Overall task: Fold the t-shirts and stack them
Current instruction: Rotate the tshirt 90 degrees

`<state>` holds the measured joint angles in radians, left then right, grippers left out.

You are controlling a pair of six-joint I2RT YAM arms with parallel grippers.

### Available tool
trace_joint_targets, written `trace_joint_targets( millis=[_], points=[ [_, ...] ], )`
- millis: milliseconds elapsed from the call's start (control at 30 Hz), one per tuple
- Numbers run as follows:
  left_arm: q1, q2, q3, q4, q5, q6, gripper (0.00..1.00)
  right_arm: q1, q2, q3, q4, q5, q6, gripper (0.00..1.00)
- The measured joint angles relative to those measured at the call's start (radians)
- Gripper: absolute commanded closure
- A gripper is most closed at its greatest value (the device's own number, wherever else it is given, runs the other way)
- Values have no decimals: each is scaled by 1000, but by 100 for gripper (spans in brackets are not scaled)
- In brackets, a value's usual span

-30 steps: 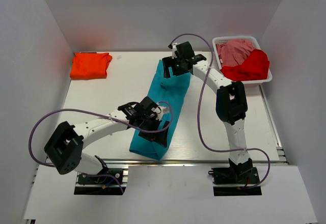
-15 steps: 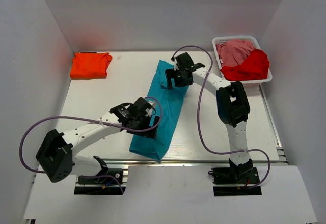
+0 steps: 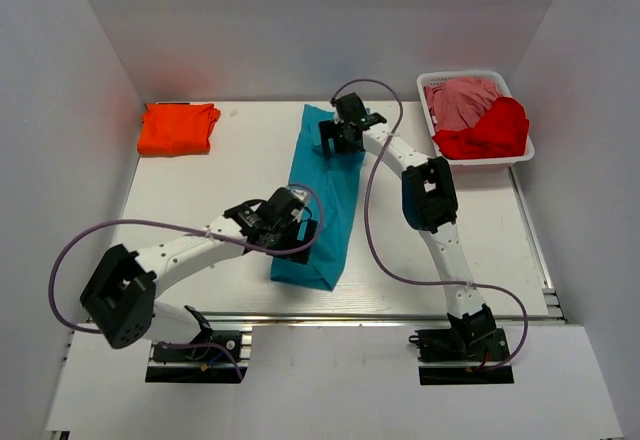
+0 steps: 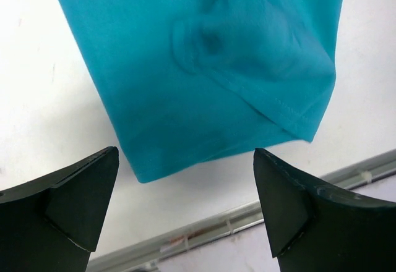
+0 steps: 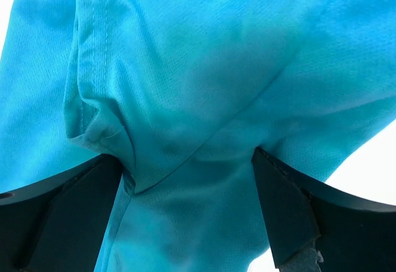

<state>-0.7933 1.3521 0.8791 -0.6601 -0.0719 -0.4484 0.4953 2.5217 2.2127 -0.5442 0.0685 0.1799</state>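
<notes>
The teal t-shirt (image 3: 322, 195) lies folded into a long narrow strip running from the far middle of the table to its near edge. My left gripper (image 3: 292, 228) hovers over the strip's near part. In the left wrist view it (image 4: 185, 156) is open and empty, with the shirt's near end (image 4: 204, 80) ahead of the fingers. My right gripper (image 3: 338, 140) is at the strip's far end. In the right wrist view it (image 5: 187, 157) is wide open, with teal cloth (image 5: 198, 68) bunched between the fingers. A folded orange t-shirt (image 3: 178, 127) lies at the far left.
A white basket (image 3: 523, 155) at the far right holds a pink shirt (image 3: 462, 100) and a red shirt (image 3: 490, 132). The table's metal front rail (image 4: 204, 225) runs just beyond the teal shirt's near end. White walls enclose the table on three sides.
The teal strip has turned: its far end swung left and its near end right, so it lies straighter and narrower. My right gripper moved down to the cloth; my left gripper shifted slightly.
</notes>
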Motion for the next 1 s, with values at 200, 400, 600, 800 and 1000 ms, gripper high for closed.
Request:
trace_joint_targets(
  millis=[200, 400, 600, 800, 1000],
  points=[
    [27, 134, 92, 65, 23, 65, 0, -71, 82, 126, 43, -35, -55, 10],
    [78, 148, 108, 69, 29, 62, 0, -127, 19, 73, 47, -44, -150, 10],
    [143, 114, 15, 197, 100, 98, 10, -115, -319, -196, 49, -114, -180, 10],
    [118, 117, 6, 373, 266, 359, 11, -96, -729, -570, 137, -182, -131, 10],
    [111, 195, 56, 441, 278, 513, 17, -103, -907, -806, 182, -214, -84, 10]
  ],
)
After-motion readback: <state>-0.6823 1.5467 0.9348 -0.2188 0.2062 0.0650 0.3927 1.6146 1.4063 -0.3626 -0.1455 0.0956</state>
